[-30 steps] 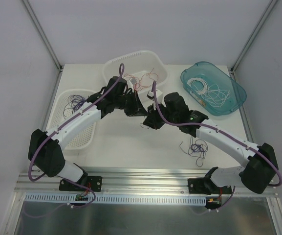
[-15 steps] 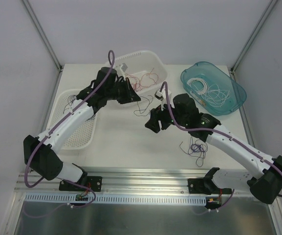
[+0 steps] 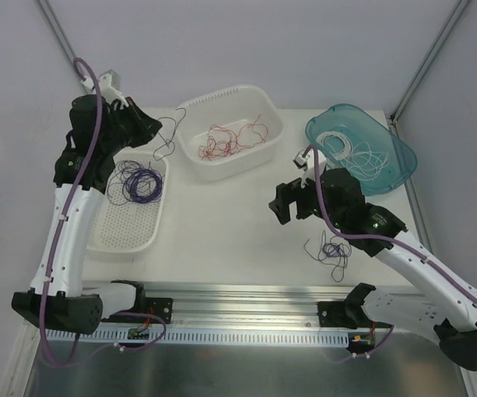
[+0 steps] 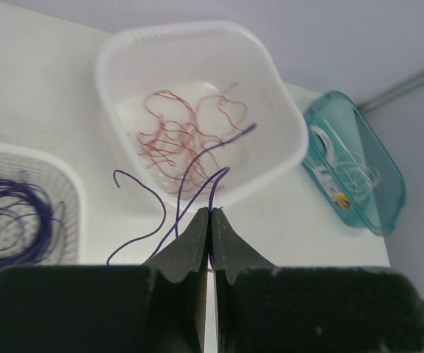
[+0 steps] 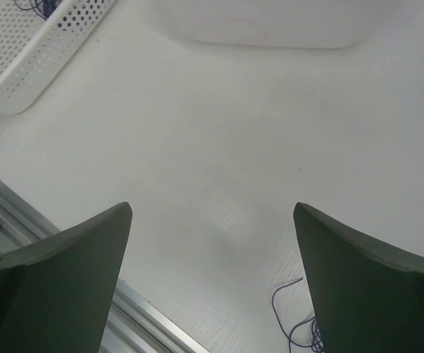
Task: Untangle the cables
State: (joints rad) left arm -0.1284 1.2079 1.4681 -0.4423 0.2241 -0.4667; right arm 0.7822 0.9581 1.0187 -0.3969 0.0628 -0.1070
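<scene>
Cables in purple (image 3: 137, 182) lie coiled in the perforated tray (image 3: 122, 233) at far left. Just above it the left gripper (image 4: 210, 213), jaws pressed together, pinches one purple strand (image 4: 195, 163) that dangles in the air between the tray and the white basket (image 3: 221, 93). Red cables (image 3: 226, 141) sit loose in that basket. Further right, the right gripper (image 5: 212, 213) hovers over the table (image 3: 221, 227) with jaws spread wide and nothing between them, a purple bundle (image 3: 334, 248) lies on the table beside it, and white cables (image 3: 350, 153) lie in the teal bin (image 3: 403, 165).
</scene>
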